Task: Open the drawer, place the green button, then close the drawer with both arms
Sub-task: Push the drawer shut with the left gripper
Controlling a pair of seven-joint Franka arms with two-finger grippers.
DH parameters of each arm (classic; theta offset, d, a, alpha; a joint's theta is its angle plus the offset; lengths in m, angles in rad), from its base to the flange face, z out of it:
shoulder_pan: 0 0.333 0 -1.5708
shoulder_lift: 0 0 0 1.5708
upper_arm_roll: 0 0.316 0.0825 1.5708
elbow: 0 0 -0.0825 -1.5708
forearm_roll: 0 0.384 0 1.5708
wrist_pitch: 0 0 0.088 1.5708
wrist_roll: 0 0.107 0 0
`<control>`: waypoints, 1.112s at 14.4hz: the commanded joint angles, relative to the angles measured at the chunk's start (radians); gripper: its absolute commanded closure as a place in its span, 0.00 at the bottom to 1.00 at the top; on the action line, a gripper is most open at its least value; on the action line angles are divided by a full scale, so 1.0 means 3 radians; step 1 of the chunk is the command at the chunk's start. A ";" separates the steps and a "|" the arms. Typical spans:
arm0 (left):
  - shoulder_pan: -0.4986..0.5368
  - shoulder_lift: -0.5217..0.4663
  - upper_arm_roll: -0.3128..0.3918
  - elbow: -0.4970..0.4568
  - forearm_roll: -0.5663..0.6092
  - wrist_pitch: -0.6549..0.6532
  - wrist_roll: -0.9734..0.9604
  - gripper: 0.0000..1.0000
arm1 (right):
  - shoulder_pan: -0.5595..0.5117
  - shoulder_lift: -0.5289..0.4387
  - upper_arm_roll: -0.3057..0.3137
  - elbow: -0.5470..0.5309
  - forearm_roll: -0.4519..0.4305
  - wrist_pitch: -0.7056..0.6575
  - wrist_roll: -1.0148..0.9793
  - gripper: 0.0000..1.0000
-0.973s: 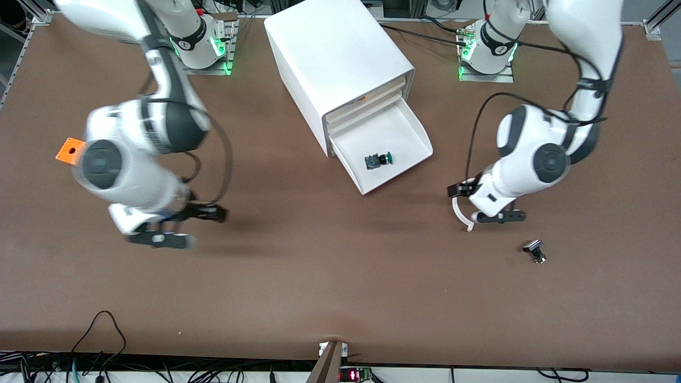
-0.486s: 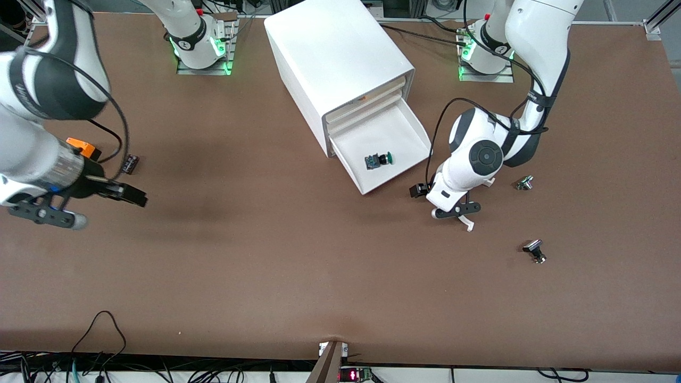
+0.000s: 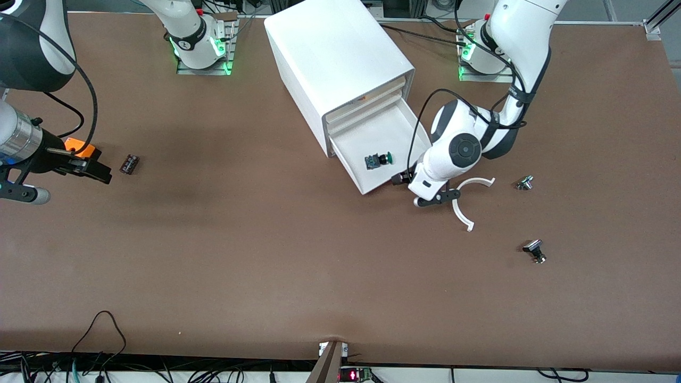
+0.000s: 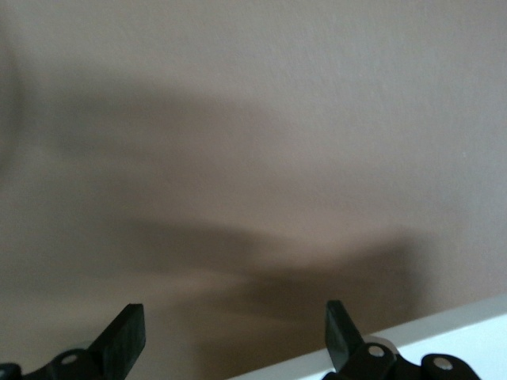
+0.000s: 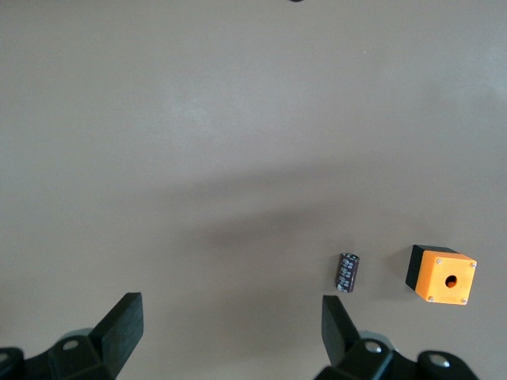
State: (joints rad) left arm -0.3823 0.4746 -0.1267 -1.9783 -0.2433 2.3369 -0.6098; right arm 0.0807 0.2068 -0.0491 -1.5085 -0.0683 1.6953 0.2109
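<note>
The white cabinet (image 3: pixel 330 48) has its bottom drawer (image 3: pixel 383 184) pulled open. The green-capped button (image 3: pixel 379 159) lies on its side inside the drawer. My left gripper (image 3: pixel 418 190) is open and empty, low over the table just beside the drawer's front corner. In the left wrist view my left gripper (image 4: pixel 231 339) shows wide apart, with a white edge of the drawer (image 4: pixel 451 331) beside one finger. My right gripper (image 3: pixel 64 183) is open and empty over the table at the right arm's end. In the right wrist view my right gripper (image 5: pixel 230 328) is over bare table.
An orange box with a hole (image 3: pixel 80 147) (image 5: pixel 443 275) and a small dark cylinder (image 3: pixel 129 164) (image 5: pixel 348 272) lie by my right gripper. A white curved piece (image 3: pixel 462 211), a small silvery part (image 3: pixel 524 183) and a black-capped silvery button (image 3: pixel 533 250) lie toward the left arm's end.
My left arm has swung in toward the open drawer's front corner. My right arm has swung out to its end of the table, uncovering the dark cylinder. The button has not moved.
</note>
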 commanded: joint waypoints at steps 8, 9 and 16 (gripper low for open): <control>-0.0035 -0.0345 -0.0477 -0.0493 -0.0068 -0.0028 -0.0610 0.00 | -0.0049 -0.0316 -0.0102 -0.0034 0.0044 -0.0216 -0.0534 0.00; -0.0040 -0.0345 -0.0523 -0.0493 -0.0084 -0.0023 -0.0722 0.00 | -0.0049 -0.0316 -0.0123 -0.0034 0.0049 -0.0292 -0.0539 0.00; -0.0045 -0.0345 -0.0830 -0.0544 -0.0227 -0.0339 -0.0867 0.00 | -0.0034 -0.0352 -0.0153 -0.0018 0.0361 -0.0466 -0.0483 0.00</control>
State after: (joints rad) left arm -0.3949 0.4069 -0.3567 -2.1038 -0.2844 2.2723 -0.8651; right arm 0.0731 0.1162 -0.0850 -1.5129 0.0020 1.5635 0.0699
